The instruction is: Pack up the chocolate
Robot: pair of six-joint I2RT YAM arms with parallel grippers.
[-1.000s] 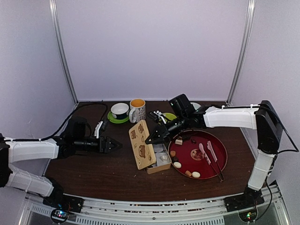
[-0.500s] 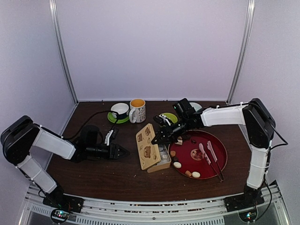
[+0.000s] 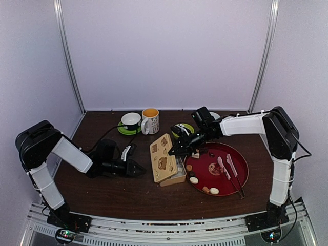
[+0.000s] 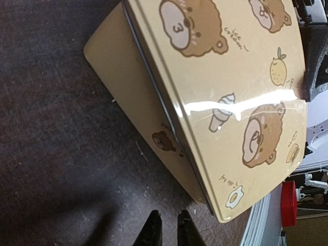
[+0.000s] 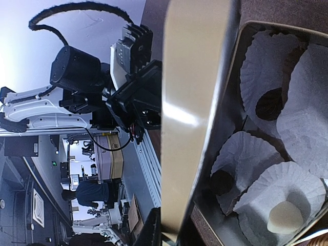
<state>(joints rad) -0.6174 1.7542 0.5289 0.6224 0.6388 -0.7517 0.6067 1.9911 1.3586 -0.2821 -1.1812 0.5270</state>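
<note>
The tan bear-print tin point(image 3: 176, 178) sits mid-table with its lid point(image 3: 163, 158) standing up on its left side. My right gripper point(image 3: 174, 150) is shut on the lid's raised right edge point(image 5: 195, 102), which runs between its fingers point(image 5: 171, 233). Inside the tin, white paper cups hold two dark chocolates point(image 5: 269, 105) point(image 5: 221, 182) and a cream one point(image 5: 284, 215). More chocolate lies on the red tray point(image 3: 225, 154): two cream pieces point(image 3: 193, 180) and several brown or dark ones. My left gripper point(image 3: 138, 168) lies low on the table just left of the tin point(image 4: 138, 87), its fingers point(image 4: 169, 230) nearly together and empty.
A white cup on a green saucer point(image 3: 131, 121) and a mug with an orange interior point(image 3: 150, 120) stand at the back. Another green saucer point(image 3: 184, 128) lies behind my right gripper. Pink utensils and tongs point(image 3: 229, 168) lie on the tray's right half.
My left arm has come down and right toward the tin while its jaws closed. The right gripper has kept its hold on the lid, which has shifted slightly right.
</note>
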